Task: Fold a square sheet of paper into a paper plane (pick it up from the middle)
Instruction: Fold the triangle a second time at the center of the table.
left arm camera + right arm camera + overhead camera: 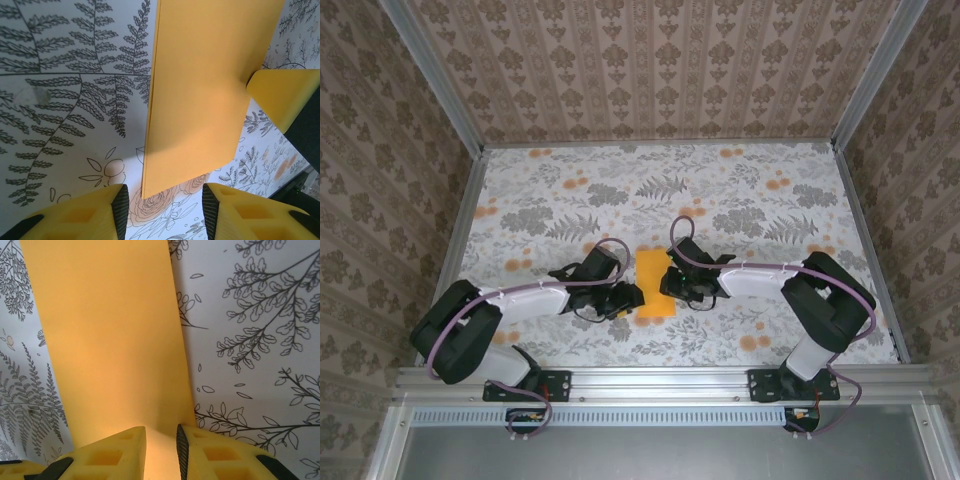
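Early fold step: square sheet of paper [656, 284], folded to a narrow strip, flat on worktop [740, 200]. Right claw [161, 440] narrow, over its top; left claw [165, 200] half open, empty. Next: probably pressing the crease.

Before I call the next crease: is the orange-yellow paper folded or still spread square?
Folded. The paper lies as a narrow rectangle, not a square, and the left wrist view shows doubled layers along its long edge.

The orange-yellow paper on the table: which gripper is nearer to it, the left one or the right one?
Right. The right gripper has its fingers over the top of the folded orange-yellow paper. The left gripper stands half open beside the paper's corner, not touching it.
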{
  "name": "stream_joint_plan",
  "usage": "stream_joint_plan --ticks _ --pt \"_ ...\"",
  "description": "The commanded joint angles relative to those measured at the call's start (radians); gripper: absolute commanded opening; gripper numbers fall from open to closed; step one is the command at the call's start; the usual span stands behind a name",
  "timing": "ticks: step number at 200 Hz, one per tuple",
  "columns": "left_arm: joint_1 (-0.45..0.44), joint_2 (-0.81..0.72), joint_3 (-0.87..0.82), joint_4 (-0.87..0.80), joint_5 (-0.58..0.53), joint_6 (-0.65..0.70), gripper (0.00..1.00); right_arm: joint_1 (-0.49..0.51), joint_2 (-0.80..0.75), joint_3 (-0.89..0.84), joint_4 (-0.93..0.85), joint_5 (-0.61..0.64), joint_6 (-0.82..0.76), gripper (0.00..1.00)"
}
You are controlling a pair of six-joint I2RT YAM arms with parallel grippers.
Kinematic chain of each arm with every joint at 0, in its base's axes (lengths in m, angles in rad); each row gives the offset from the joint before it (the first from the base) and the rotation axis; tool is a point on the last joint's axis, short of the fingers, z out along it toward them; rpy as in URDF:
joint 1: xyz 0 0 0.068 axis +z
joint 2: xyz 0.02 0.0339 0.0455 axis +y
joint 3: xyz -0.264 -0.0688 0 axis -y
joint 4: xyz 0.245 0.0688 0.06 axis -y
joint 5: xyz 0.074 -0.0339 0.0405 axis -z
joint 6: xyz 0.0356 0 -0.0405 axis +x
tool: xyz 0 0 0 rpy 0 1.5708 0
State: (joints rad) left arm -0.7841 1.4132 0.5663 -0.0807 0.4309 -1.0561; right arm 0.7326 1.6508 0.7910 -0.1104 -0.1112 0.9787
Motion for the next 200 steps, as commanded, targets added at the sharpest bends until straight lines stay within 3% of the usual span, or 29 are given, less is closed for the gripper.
stream_joint_plan --ticks 1,65,200 --pt "-0.007 0.007 0.018 -0.007 0.011 -0.021 0.46 -0.013 0.018 -0.044 -0.003 0.008 0.051 0.26" --pt "-0.024 0.019 0.021 0.001 0.014 -0.023 0.48 -0.059 -0.02 -0.148 0.173 -0.093 0.127 0.27" --pt "-0.04 0.034 0.044 0.041 0.011 -0.029 0.47 -0.073 -0.001 -0.159 0.189 -0.131 0.123 0.27"
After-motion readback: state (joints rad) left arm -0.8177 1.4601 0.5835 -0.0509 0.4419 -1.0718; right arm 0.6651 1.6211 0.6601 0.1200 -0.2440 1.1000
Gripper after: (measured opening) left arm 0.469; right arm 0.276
